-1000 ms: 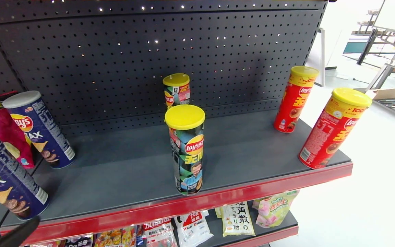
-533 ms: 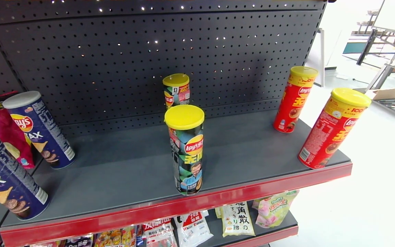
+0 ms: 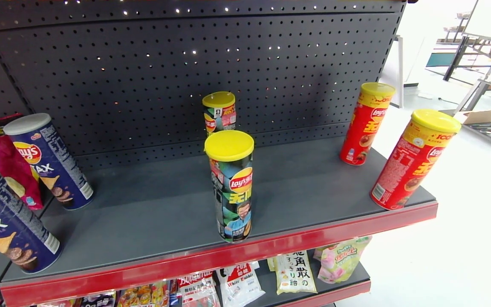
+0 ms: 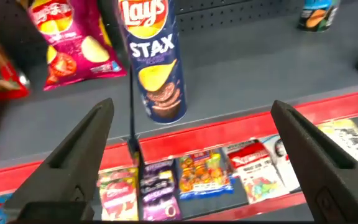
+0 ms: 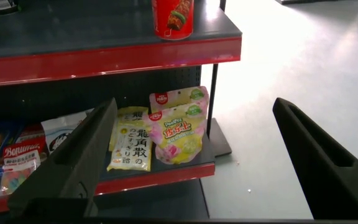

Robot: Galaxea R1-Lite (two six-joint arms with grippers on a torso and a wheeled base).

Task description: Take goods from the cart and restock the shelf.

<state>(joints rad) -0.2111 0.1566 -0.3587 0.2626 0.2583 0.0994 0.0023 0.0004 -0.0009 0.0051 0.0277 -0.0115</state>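
1. My left gripper (image 4: 192, 107) has its two black fingers spread wide apart, and it holds nothing. It hangs in front of the shelf (image 4: 241, 74), out from its red front edge.
2. Through the gap I see the front blue can (image 4: 154, 62) standing close to that edge. A pink chip bag (image 4: 67, 43) lies farther back, beside it.
3. My right gripper (image 5: 196, 102) is spread wide too, and it is empty. Past it I see the right end of the shelf. The front red can (image 5: 173, 18) stands there near the corner.
4. Under that end is the lower shelf (image 5: 154, 177). On it, a pink and green sweet bag (image 5: 179, 134) leans just beside a white and yellow bag (image 5: 132, 146).
5. From the head camera, the shelf is dark grey. A dark wall full of little holes (image 3: 143, 76) stands behind it.
6. Six cans stand on the shelf. On the left are two blue ones. The back blue can (image 3: 49, 162) is behind the front one, closer to the wall.
7. In the middle are two green cans with yellow lids. The front green can (image 3: 232, 187) is at the red edge. The back green can (image 3: 220, 111) is against the wall, straight behind it.
8. On the right, the back red can (image 3: 367, 123) stands nearer the wall than the front red can.
9. The three pairs are well apart, with bare grey shelf between them.
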